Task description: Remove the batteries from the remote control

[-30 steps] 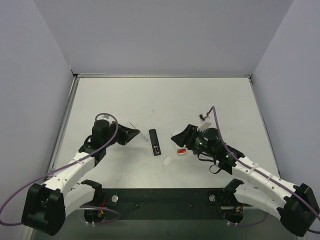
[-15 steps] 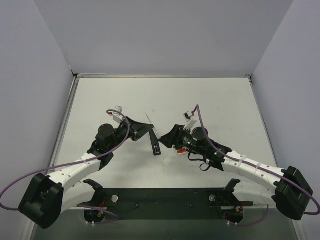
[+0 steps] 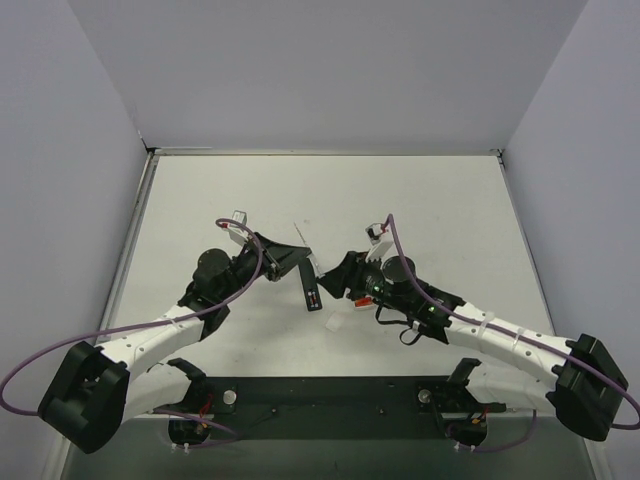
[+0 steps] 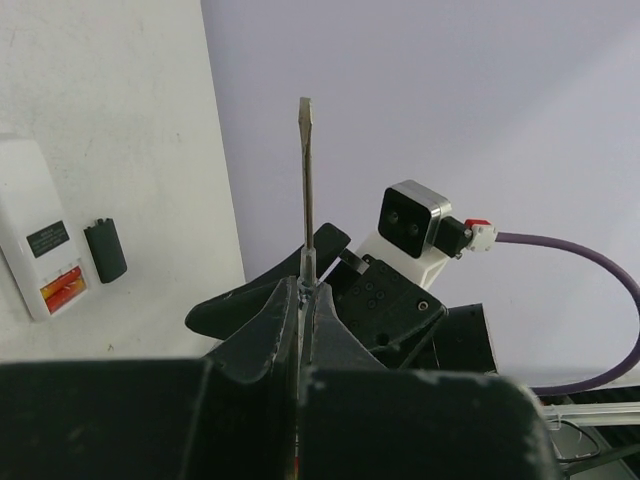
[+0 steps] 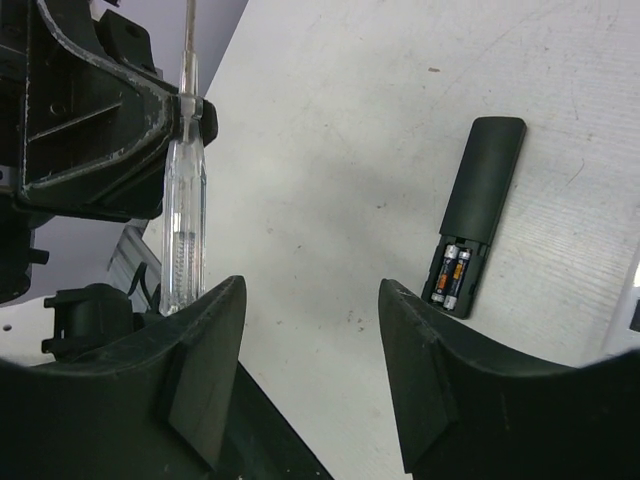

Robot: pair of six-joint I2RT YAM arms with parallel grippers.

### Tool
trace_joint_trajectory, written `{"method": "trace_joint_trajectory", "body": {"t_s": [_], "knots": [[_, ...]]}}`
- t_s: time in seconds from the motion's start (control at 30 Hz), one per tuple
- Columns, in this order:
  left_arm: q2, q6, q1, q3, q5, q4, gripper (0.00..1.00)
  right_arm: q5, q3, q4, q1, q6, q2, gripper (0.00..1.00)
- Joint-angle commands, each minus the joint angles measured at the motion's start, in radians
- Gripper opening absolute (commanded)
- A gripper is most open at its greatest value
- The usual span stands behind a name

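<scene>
The left gripper (image 4: 302,300) is clamped tight on one screwdriver (image 4: 306,190). Its thin metal shaft ends in a flat blade, and its clear plastic handle is seen from the right wrist view. The right gripper (image 5: 310,300) is held parted, and nothing is gripped between its two matte black fingers (image 5: 205,370).

Just beyond them, one remote control (image 5: 482,180) is laid flat on the table (image 5: 330,120). It is a slim black bar with a rounded far end, and its compartment at the near end is uncovered. Two batteries (image 5: 452,272) are seated side by side in that compartment; they are small dark cylinders with orange marks.

From the left wrist, one flat black rectangle (image 4: 105,250) is seen lying just beside one white remote control with red-and-orange batteries in its open compartment. One small white square (image 3: 333,322) is laid near the remote control's near end. The table is white, matte and faintly scuffed.
</scene>
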Motion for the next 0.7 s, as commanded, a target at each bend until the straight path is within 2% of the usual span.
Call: {"method": "trace_joint_trajectory", "body": {"t_s": [0.0,0.13,0.23,0.43,0.67], "knots": [[0.008,0.012,-0.006,0.007,-0.023,0.055,0.00,0.024,-0.049,0.067,0.017,-0.060,-0.110,0.53],[0.024,0.018,-0.008,0.002,-0.017,0.081,0.00,0.039,-0.067,0.070,0.022,-0.089,-0.212,0.55],[0.037,0.023,-0.015,0.007,-0.017,0.095,0.00,0.041,-0.049,0.055,0.025,-0.106,-0.233,0.55],[0.035,0.024,-0.026,-0.001,-0.026,0.107,0.00,0.027,0.008,0.018,0.026,-0.100,-0.182,0.54],[0.018,0.026,-0.029,-0.011,-0.034,0.106,0.00,0.050,0.057,-0.011,0.031,-0.075,-0.110,0.48]]}}
